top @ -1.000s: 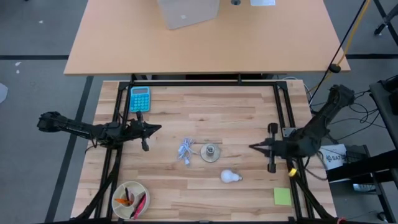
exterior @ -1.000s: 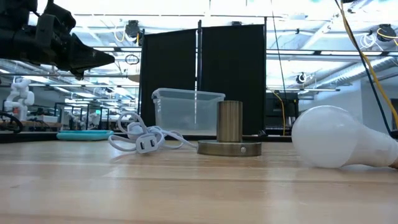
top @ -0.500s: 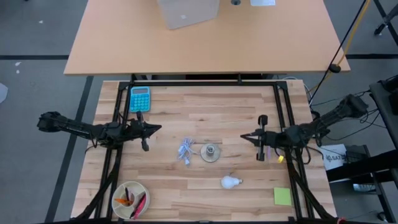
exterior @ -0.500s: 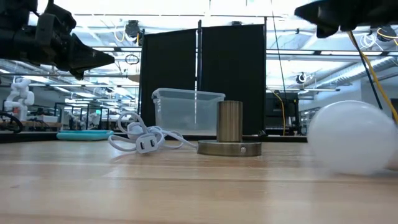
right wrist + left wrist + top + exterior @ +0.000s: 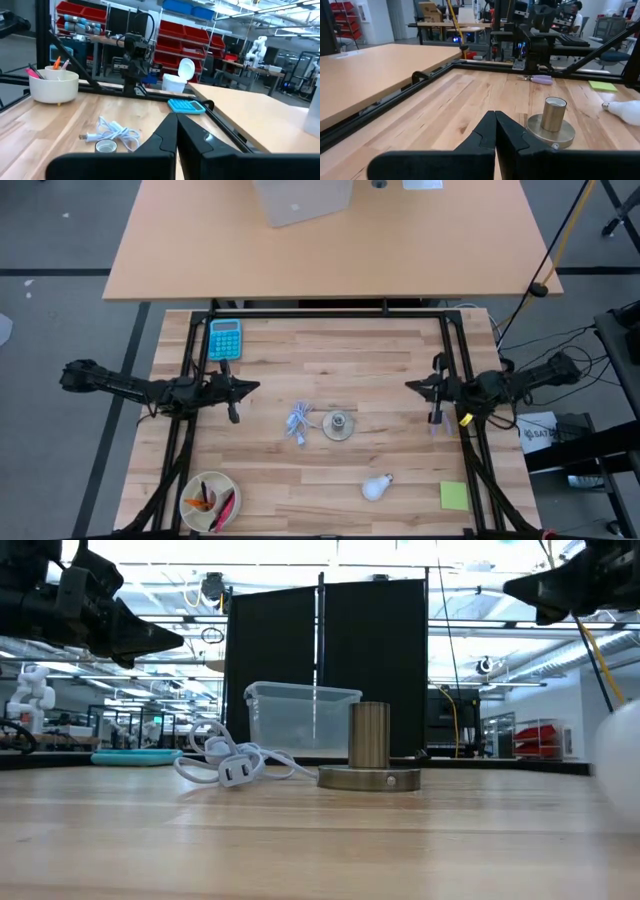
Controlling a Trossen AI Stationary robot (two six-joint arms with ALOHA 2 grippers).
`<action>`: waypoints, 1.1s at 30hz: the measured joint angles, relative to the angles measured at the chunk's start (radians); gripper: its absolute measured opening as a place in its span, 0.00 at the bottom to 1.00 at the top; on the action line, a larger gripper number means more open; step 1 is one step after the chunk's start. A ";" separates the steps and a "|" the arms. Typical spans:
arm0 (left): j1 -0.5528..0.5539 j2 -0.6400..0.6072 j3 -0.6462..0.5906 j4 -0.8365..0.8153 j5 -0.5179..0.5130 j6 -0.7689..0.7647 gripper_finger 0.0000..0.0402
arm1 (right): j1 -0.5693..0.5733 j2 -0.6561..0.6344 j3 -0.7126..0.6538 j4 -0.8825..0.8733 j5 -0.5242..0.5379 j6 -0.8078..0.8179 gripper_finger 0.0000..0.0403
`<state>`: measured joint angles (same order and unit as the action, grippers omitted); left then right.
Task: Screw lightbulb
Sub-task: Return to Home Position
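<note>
High view: lightbulb [image 5: 376, 486] lies loose on table [image 5: 300, 360], apart from socket [image 5: 340, 424]. Prob light, fragile, rolls; you'd take the globe gently. Left gripper [image 5: 256, 385] & right gripper [image 5: 408, 386]: fingers together, empty.

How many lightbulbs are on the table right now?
1. The lightbulb lies loose on the wooden table, out of the socket base and left of the green sticky note. No other shows.

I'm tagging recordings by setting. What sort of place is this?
Probably a robotics lab or workshop: red parts bins on shelving, a white robot in the background, and a black-framed wooden workbench.
</note>
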<state>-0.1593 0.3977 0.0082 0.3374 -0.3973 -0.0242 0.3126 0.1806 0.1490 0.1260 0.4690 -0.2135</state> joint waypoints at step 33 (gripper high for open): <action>0.000 0.000 0.000 -0.008 0.053 0.024 0.00 | -0.040 -0.178 -0.105 -0.144 -0.167 0.108 0.00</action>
<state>-0.1593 0.3977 0.0082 0.3290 -0.3443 -0.0005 0.2725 0.0021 0.0435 -0.0185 0.3023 -0.1050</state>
